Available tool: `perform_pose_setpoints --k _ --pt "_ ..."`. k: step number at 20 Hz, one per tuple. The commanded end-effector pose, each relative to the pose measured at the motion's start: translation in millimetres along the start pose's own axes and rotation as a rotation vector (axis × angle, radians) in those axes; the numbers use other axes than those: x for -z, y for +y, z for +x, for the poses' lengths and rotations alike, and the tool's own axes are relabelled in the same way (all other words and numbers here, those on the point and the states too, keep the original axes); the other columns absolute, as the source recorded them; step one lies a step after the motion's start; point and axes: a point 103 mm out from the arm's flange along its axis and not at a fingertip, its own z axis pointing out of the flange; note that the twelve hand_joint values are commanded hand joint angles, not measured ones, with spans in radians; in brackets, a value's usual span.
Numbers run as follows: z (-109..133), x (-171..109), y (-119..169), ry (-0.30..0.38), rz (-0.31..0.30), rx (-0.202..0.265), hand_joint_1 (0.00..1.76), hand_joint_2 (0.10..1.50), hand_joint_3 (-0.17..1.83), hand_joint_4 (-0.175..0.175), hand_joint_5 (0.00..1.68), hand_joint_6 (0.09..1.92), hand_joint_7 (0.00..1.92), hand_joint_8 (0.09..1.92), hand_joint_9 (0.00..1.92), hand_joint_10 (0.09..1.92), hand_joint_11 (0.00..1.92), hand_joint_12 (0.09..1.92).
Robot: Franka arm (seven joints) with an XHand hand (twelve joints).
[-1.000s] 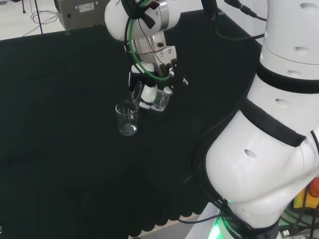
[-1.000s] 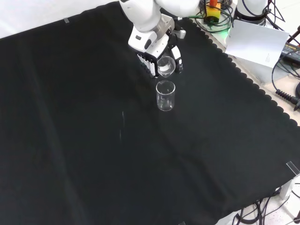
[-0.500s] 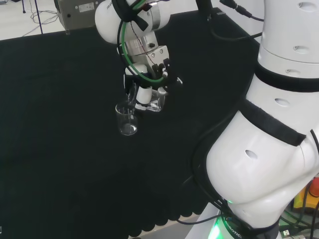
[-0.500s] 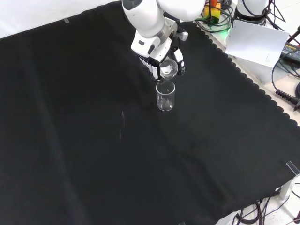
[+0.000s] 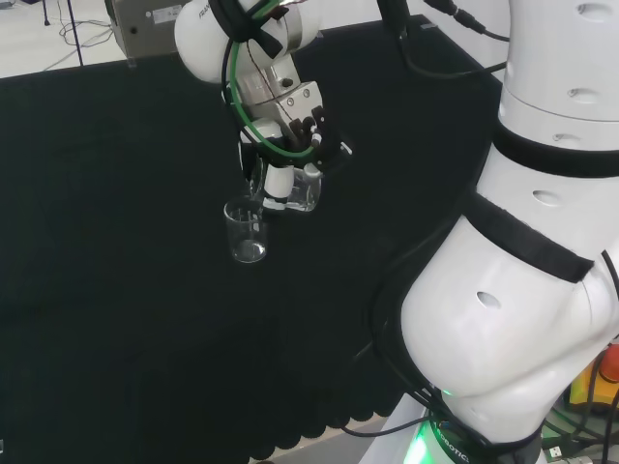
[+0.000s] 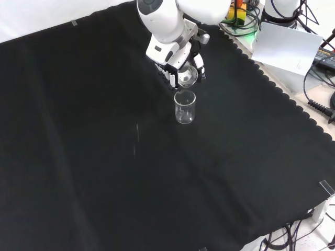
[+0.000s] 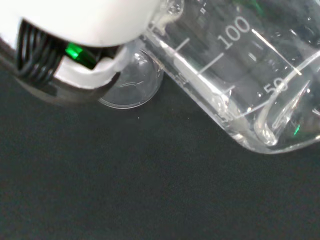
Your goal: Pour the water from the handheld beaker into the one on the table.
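The black and white hand (image 5: 286, 159) hangs from the white arm (image 5: 542, 242) above the middle of the bench (image 5: 116, 290), its fingers (image 6: 170, 73) curled around a clear glass beaker (image 5: 303, 188). This handheld beaker (image 6: 187, 76) is tipped over on a steep slant, its mouth turned downward toward a second clear beaker (image 5: 246, 230) that stands upright on the black cloth (image 6: 104, 172). In the head view the standing beaker is just below and to the left of the hand, with the tilted beaker's lip right above its rim. In the front view the standing beaker (image 6: 185, 106) sits just below the hand (image 6: 175, 57), and the held one is directly over it. The wrist view, close up, shows the held beaker (image 7: 240, 75) lying at an angle with printed measuring marks along its wall, a little clear water pooled in its lower side. Beyond it the round mouth of the standing beaker (image 7: 131, 87) shows on the cloth (image 7: 125, 185), partly covered by a blurred white part of the hand (image 7: 75, 30).
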Motion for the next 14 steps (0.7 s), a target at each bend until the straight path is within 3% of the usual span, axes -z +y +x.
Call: perform_pose_setpoints --k 1,14 --pt "5.3 1.1 0.9 -0.021 0.026 0.0 1.15 0.6 0.71 0.175 1.36 0.54 1.76 0.09 1.83 0.09 1.79 0.45" --pt "2.8 4.4 4.2 -0.087 0.069 -0.027 1.15 0.6 0.71 0.175 1.36 0.54 1.76 0.09 1.83 0.09 1.79 0.44"
